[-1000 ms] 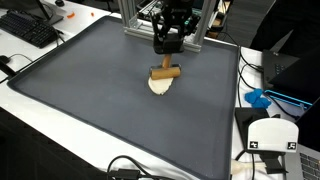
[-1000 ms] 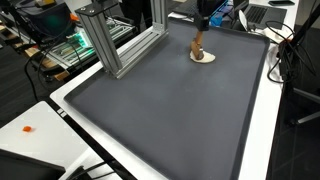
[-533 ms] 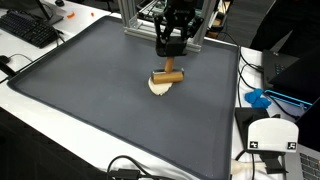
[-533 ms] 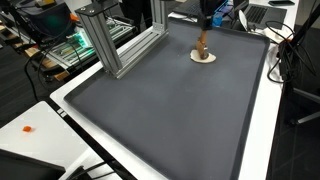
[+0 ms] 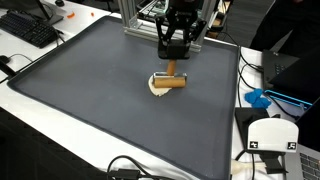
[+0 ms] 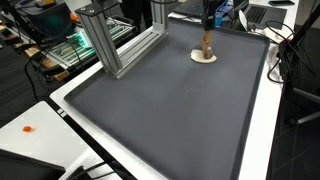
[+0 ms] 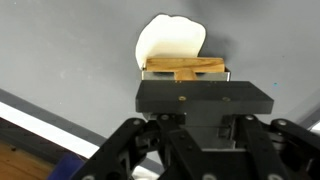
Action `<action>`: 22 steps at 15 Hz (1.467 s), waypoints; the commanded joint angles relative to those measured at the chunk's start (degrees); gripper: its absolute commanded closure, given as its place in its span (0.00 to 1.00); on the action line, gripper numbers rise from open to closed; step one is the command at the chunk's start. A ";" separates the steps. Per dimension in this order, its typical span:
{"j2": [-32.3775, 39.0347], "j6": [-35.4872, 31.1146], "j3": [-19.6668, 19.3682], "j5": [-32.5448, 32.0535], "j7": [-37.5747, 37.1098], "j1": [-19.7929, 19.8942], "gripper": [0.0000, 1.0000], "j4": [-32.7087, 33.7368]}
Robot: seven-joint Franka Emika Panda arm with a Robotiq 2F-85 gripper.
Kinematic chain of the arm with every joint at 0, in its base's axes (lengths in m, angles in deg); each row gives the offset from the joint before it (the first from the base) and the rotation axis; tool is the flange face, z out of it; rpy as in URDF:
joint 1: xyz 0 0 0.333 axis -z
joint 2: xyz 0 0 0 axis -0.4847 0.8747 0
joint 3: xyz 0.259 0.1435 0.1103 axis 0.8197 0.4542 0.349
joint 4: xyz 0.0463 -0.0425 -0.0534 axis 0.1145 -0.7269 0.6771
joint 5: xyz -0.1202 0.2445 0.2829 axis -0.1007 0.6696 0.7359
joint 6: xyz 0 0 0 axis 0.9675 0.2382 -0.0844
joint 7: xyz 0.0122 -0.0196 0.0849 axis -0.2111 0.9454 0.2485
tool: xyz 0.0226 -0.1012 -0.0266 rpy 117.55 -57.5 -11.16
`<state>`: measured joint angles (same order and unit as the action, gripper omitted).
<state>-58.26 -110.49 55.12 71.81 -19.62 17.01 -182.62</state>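
gripper (image 5: 170, 64) — fingers clamped on the upright stem of a light-brown wooden T-shaped tool (image 5: 172, 82) | tool sits over a cream flat oval disc (image 5: 157, 89) on the dark grey mat (image 5: 90, 80), near its far edge — contact cannot be told | crossbar's long axis lies level; in the wrist view it runs side to side just beyond the fingertips

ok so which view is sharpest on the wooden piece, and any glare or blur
Wrist view: the wooden piece and pale disc are fairly sharp, with the disc bright and nearly washed out and the dark housing up close soft. Both exterior views: coarse, with the piece only a small brown shape; the grey mat looks evenly lit, with no glare.
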 commanded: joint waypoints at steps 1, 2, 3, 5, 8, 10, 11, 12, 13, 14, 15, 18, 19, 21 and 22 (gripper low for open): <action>1.54 -4.69 0.08 -0.26 -3.42 -0.23 0.78 -2.26; 1.66 -5.59 -0.12 -0.66 -4.70 -0.38 0.78 -2.40; 1.78 -6.52 -0.10 -0.29 -5.59 -0.37 0.78 -2.53; 2.04 -8.20 -0.56 -1.39 -7.66 -0.64 0.78 -2.77; 2.28 -10.31 -1.04 -2.35 -9.74 -0.85 0.78 -3.20; 2.25 -11.20 -1.37 -2.90 -11.14 -1.00 0.78 -3.51; 2.25 -11.81 -1.61 -3.41 -11.99 -1.17 0.78 -3.60; 2.26 -12.29 -1.73 -3.47 -12.78 -1.30 0.78 -3.63; 2.24 -12.87 -1.98 -3.83 -13.72 -1.43 0.78 -3.62; 2.18 -13.19 -2.19 -3.97 -14.48 -1.52 0.78 -3.61; 2.14 -13.37 -2.38 -4.04 -15.09 -1.59 0.78 -3.55; 1.78 -14.00 -2.92 -4.24 -16.80 -1.83 0.78 -3.24; 1.67 -14.10 -3.11 -4.35 -17.29 -1.91 0.78 -3.13; 1.34 -13.93 -3.40 -4.37 -17.90 -2.06 0.78 -2.86; 1.11 -13.64 -3.43 -4.08 -18.31 -2.08 0.78 -2.70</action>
<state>-56.67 -123.31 53.10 69.09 -35.27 15.91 -185.07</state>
